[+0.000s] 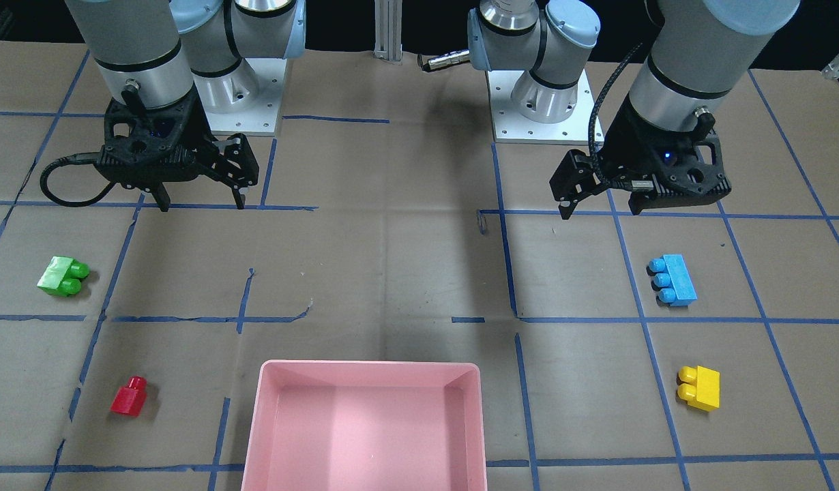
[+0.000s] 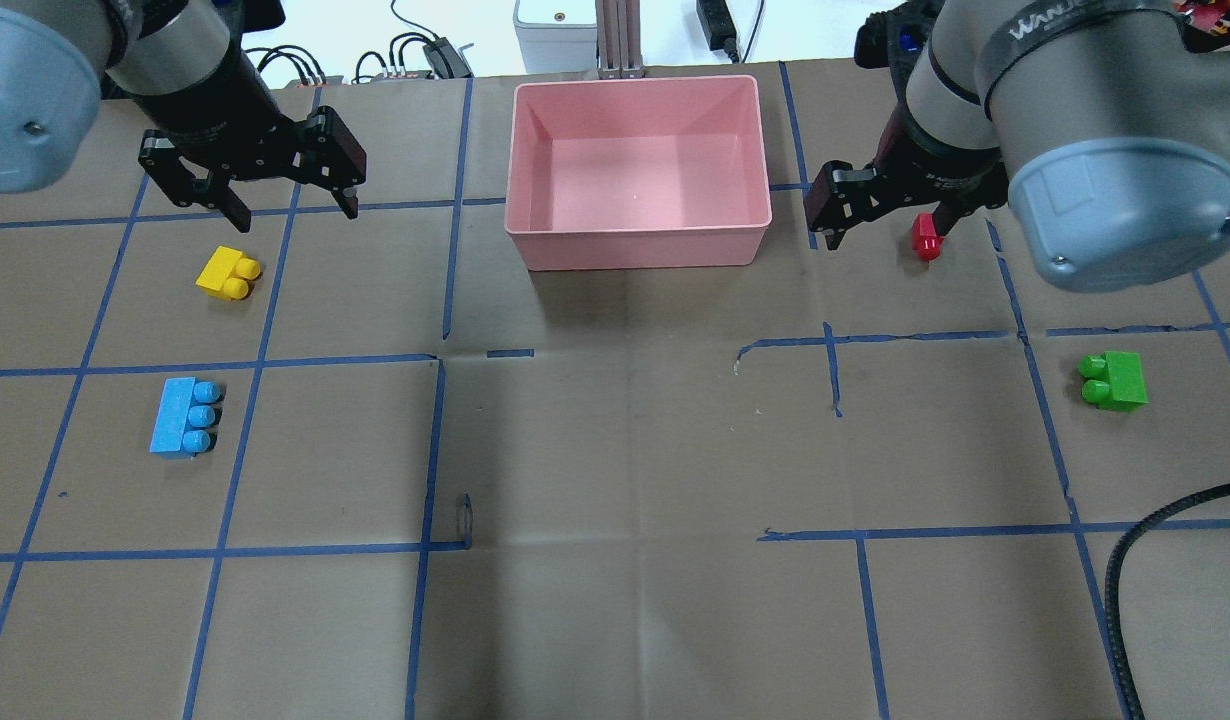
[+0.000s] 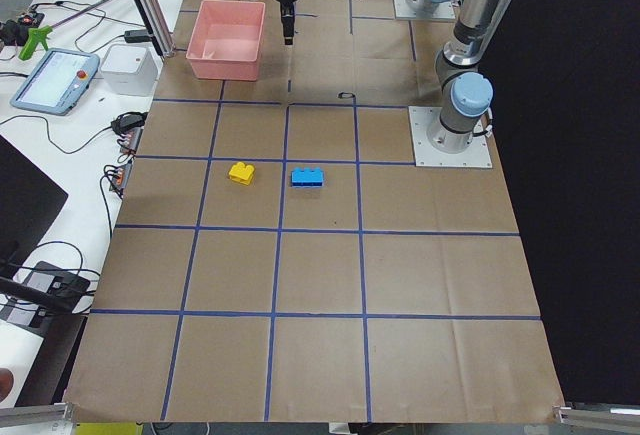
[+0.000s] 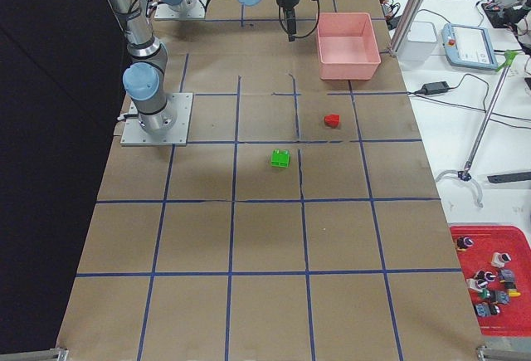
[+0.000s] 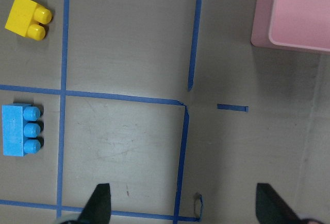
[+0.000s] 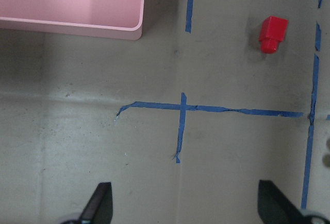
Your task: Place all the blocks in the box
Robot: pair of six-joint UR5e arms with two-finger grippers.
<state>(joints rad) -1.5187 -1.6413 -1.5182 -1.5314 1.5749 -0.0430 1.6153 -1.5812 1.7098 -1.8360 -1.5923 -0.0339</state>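
The pink box (image 2: 635, 250) stands empty at the table's far middle edge; it also shows in the front view (image 1: 368, 372). My left gripper (image 2: 297, 218) is open and empty, held above the table. The yellow block (image 2: 227, 273) and the light blue block (image 2: 183, 417) lie near it, both also in the left wrist view: yellow (image 5: 27, 17), blue (image 5: 20, 130). My right gripper (image 2: 885, 238) is open and empty, held above the table. The red block (image 2: 925, 238) lies on the paper below it and shows in the right wrist view (image 6: 272, 33). The green block (image 2: 1115, 380) lies nearer the robot.
Brown paper with a blue tape grid (image 2: 435, 450) covers the table. The two arm bases (image 1: 242, 95) (image 1: 546, 102) stand at the robot's edge. A black cable (image 2: 1155, 560) hangs at the right. A controller tablet (image 3: 55, 80) and cables lie beyond the box.
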